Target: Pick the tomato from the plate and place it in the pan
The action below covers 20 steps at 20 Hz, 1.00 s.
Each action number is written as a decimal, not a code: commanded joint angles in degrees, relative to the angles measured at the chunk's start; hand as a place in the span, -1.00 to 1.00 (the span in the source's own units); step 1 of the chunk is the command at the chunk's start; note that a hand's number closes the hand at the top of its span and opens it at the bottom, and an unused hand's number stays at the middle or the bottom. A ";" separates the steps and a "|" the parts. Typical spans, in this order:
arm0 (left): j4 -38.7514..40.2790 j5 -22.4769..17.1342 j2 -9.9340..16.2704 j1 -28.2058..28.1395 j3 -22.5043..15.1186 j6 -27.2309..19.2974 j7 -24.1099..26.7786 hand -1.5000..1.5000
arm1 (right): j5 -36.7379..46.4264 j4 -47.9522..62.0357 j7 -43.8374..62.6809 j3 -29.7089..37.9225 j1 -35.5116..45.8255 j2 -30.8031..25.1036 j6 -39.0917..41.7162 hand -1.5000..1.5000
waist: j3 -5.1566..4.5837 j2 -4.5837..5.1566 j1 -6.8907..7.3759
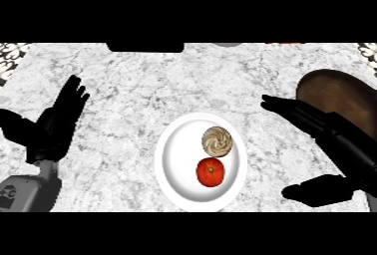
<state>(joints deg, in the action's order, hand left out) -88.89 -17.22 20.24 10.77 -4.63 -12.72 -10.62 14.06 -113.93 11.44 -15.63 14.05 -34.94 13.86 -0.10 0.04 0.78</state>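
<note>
A red tomato [211,172] sits on the white plate [174,187], touching a swirled bun [219,141]. The right hand [316,122] hovers beside the plate, fingers straight, holding nothing. Round, smooth and likely soft-skinned, the tomato seems best cupped around its middle.

Tomato [211,172] on white plate [171,164]; right robot hand [324,130] open beside it
</note>
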 commanded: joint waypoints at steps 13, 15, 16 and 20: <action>-0.90 2.04 -1.35 -0.65 0.84 0.32 -0.94 0.00 | 1.54 8.83 26.24 -16.92 17.41 8.83 27.05 -1.00 | 0.06 -0.09 -0.46; 1.71 2.67 -3.52 0.76 1.23 -0.25 0.41 0.00 | 1.26 6.33 28.16 -15.88 17.27 9.73 30.07 -1.00 | 0.06 -0.09 -0.79; -0.43 1.10 -0.43 -1.18 3.54 2.26 -0.51 0.00 | 2.00 2.65 30.70 -16.64 16.25 9.83 30.80 -1.00 | 0.06 -0.17 -0.73; 1.53 1.38 -2.61 -1.66 2.82 2.85 1.86 0.00 | 9.26 1.68 34.20 -22.52 16.80 11.22 31.13 -1.00 | 0.05 -0.14 -0.74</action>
<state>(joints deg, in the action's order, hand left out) -88.63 -15.45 18.30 10.04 -2.69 -11.09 -10.70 18.85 -109.91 40.89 -34.50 30.42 -25.02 42.66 -0.04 -0.09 0.20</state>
